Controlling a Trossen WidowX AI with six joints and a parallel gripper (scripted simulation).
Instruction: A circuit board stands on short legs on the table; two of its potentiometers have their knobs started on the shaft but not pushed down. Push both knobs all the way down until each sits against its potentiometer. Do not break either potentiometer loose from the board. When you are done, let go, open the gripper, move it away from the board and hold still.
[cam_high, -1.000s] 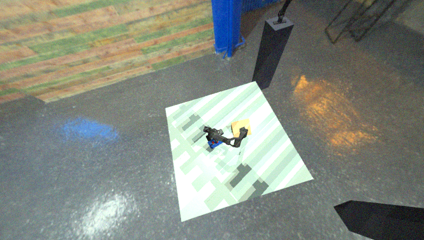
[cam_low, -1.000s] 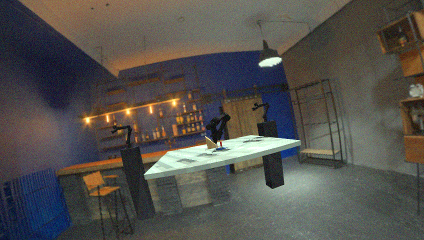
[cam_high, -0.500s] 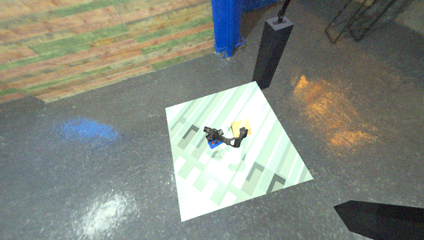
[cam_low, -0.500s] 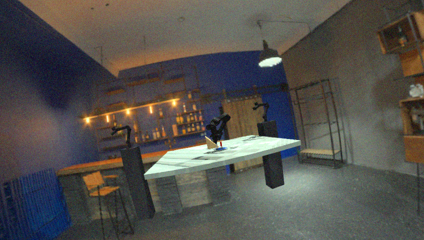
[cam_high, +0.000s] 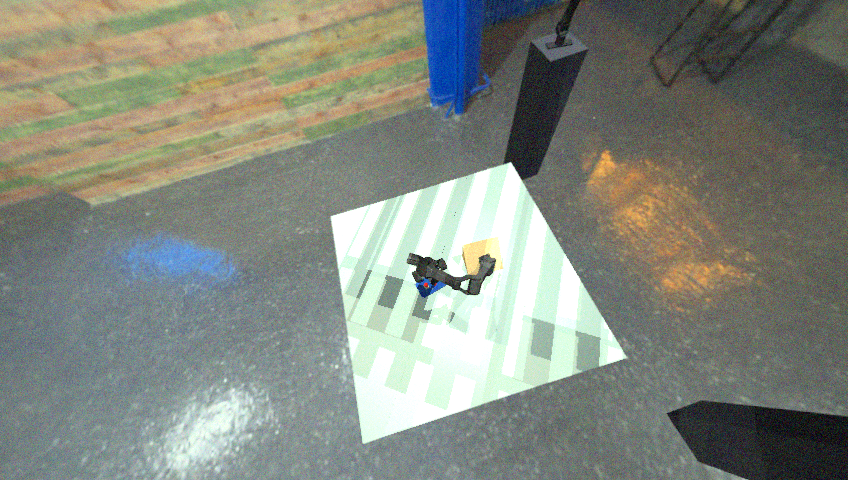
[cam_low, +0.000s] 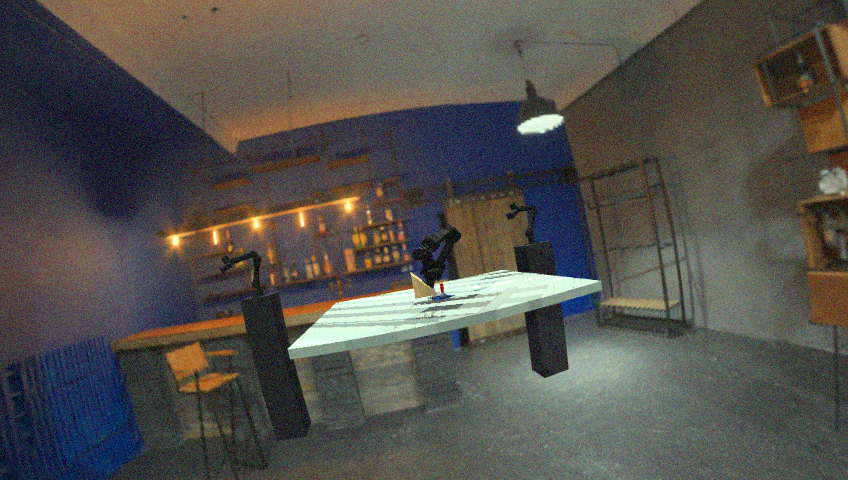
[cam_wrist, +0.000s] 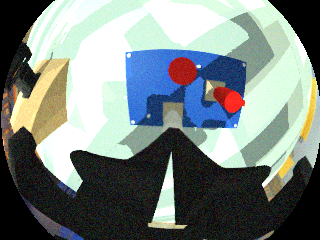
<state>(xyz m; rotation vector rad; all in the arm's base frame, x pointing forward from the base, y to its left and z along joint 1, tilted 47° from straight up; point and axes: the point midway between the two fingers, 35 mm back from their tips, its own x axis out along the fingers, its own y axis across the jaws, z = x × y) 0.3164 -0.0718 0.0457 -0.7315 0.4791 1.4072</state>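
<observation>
The blue circuit board (cam_wrist: 142, 75) (cam_low: 443, 296) lies below my gripper in the wrist view. One red knob (cam_wrist: 182, 71) shows as a round top at the board's upper middle and hides its potentiometer. The other red knob (cam_wrist: 231, 101) rises from a beige potentiometer (cam_wrist: 210, 85) at the board's right; its side shows and it slants outward in this view. How far down either knob sits cannot be told. A third potentiometer (cam_wrist: 167, 106) has a bare grey shaft at the board's near edge. My gripper (cam_wrist: 173, 132) is shut and empty, its tips appearing beside that shaft; the height gap is unclear.
A tan wooden wedge (cam_wrist: 50, 95) (cam_high: 473, 248) (cam_low: 420, 286) stands on the table (cam_high: 404, 410) (cam_low: 357, 333) beside the board. Striped shadows cross the table. Two other arms stand on black pillars (cam_low: 273, 362) (cam_low: 538, 315) beyond the table.
</observation>
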